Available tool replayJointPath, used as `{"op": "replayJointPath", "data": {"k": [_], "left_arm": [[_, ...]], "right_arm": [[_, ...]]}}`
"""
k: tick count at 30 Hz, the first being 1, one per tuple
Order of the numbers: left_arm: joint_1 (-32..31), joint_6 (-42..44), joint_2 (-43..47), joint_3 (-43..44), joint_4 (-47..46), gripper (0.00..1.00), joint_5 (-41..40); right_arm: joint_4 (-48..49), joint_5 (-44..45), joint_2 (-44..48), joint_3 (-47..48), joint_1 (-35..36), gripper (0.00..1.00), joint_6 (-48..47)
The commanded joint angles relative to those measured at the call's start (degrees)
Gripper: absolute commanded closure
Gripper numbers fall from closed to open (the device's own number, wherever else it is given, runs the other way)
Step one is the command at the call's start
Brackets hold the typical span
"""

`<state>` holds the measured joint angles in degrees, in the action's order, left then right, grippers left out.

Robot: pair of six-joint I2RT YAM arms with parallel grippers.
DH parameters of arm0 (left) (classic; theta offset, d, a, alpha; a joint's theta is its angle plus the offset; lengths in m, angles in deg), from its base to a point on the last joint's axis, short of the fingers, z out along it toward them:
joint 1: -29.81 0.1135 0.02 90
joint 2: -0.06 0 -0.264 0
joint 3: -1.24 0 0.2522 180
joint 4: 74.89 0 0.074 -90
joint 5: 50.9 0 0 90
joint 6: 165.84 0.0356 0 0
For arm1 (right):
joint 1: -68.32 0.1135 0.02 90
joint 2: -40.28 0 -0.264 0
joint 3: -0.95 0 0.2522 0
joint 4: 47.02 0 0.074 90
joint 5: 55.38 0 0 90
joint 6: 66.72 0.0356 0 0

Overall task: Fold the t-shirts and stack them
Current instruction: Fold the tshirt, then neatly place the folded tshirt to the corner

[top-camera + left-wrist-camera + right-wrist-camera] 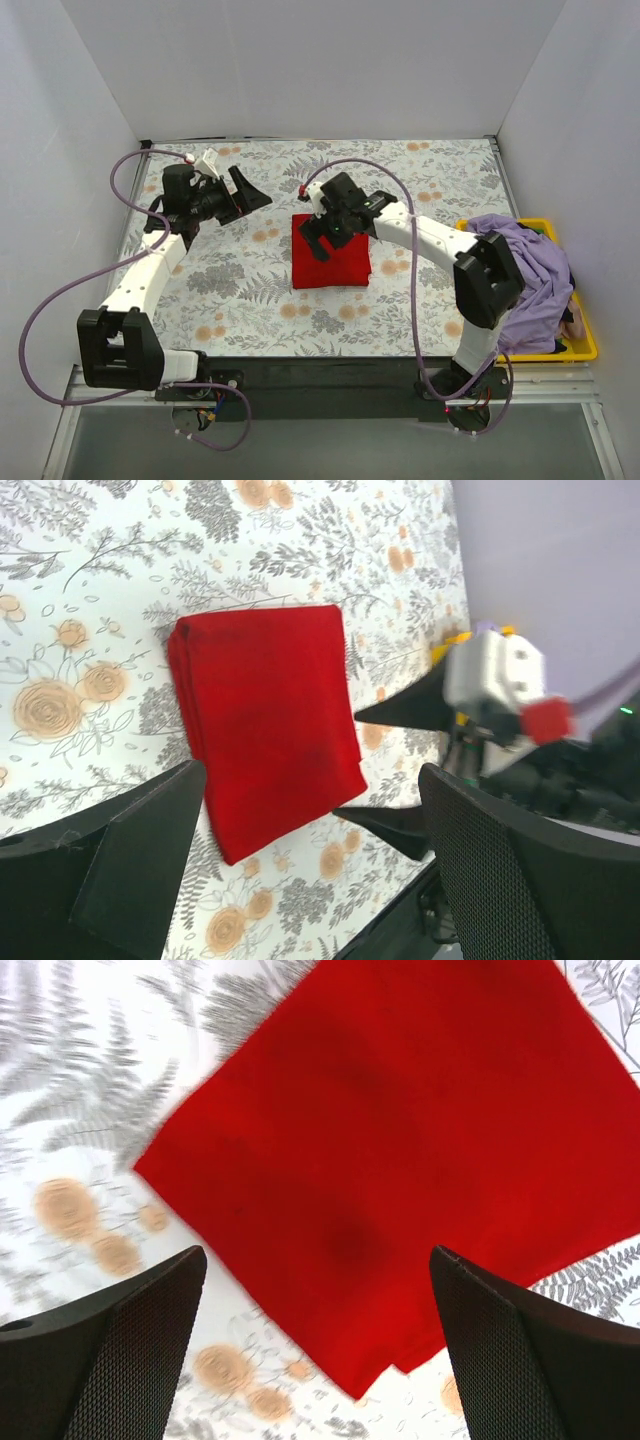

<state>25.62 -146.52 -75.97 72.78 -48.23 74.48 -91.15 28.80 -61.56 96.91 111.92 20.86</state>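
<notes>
The red t-shirt (331, 252) lies folded into a small rectangle on the flowered table top. It also shows in the left wrist view (265, 720) and in the right wrist view (400, 1150). My right gripper (322, 232) hovers open and empty over its upper left part. My left gripper (243, 195) is open and empty, raised above the table to the left of the red shirt. The lilac t-shirt (528, 270) lies crumpled over the yellow bin (583, 335) at the right edge, partly behind my right arm.
The flowered cloth (240, 300) covers the whole table. White walls enclose the back and both sides. The yellow bin stands on the table, at its right edge. A black bar runs along the near edge between the arm bases.
</notes>
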Motion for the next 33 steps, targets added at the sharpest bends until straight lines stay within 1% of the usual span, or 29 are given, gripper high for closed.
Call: {"op": "replayJointPath", "data": {"k": [1,5,7,10,11,13,14,15,17,19,23,24,28,33], "left_arm": [[0.1,5.0,2.5,0.3,6.1,0.13,-2.7],[0.1,4.4,3.3,-0.2,6.7,0.13,-1.5],[0.1,4.5,3.4,0.3,7.1,0.13,-1.5],[0.1,5.6,3.4,1.5,8.7,0.12,-2.0],[0.1,5.8,3.4,1.6,8.8,0.12,-2.2],[0.1,5.9,3.3,2.1,9.2,0.12,-2.2],[0.1,5.9,3.0,2.2,9.2,0.12,-2.2],[0.1,5.8,2.6,2.1,9.2,0.12,-2.0],[0.1,5.8,2.0,2.2,9.2,0.12,-2.0],[0.1,5.6,0.9,2.2,8.9,0.12,-2.2],[0.1,4.8,-1.0,2.6,8.3,0.12,-1.1],[0.1,4.8,-1.1,2.7,8.4,0.12,-1.0],[0.1,5.0,-1.1,2.7,9.0,0.12,-1.5],[0.2,5.7,-0.6,3.0,10.1,0.12,-3.0]], "right_arm": [[-2.3,8.1,-6.9,4.3,-0.3,0.02,-2.7],[-3.5,8.8,-15.7,8.3,-0.6,0.02,-6.0],[-4.3,7.5,-18.1,8.9,-1.3,0.02,-7.5],[-5.0,3.7,-18.4,8.2,-4.5,0.02,-11.5],[-6.2,3.2,-18.6,8.5,-5.8,0.02,-12.7],[-8.2,1.1,-19.5,9.8,-10.4,0.02,-17.2],[-9.9,0.1,-19.8,11.1,-13.8,0.02,-19.0],[-10.3,-0.1,-20.0,11.7,-15.5,0.02,-22.2],[-11.6,0.0,-21.0,13.9,-20.0,0.02,-26.0],[-12.8,1.1,-23.2,16.1,-22.8,0.02,-30.2],[-13.4,1.7,-27.3,22.1,-30.3,0.02,-35.6],[-13.5,1.8,-28.2,25.4,-31.5,0.02,-36.5],[-14.9,1.9,-33.2,32.2,-35.9,0.02,-41.1],[-15.7,2.1,-36.0,37.1,-40.2,0.02,-46.7]]}}
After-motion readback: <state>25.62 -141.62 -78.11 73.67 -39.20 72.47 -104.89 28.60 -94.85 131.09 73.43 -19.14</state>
